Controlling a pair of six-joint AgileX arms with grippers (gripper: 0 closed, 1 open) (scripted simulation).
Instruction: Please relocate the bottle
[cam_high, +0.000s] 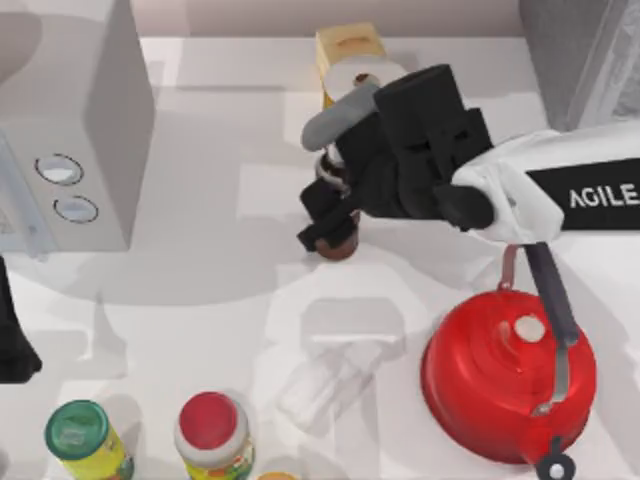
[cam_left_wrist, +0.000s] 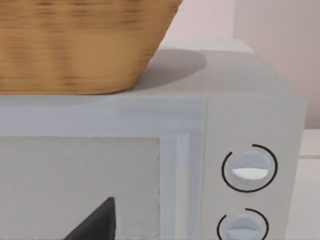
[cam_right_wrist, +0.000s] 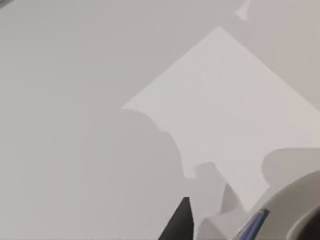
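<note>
The white table is carrying a grey microwave at the left and a red kettle at the right. The right gripper is closing around the bottle near the table's middle. The left gripper is waiting at the left edge; I cannot tell its opening.

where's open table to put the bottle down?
Bare white table lies mid-table, between the grey microwave and the red kettle. Also bare along the back, left of the yellow carton. The front left is crowded: green-lidded yellow jar, red-lidded jar. The right gripper holds the dark reddish-brown bottle.
</note>
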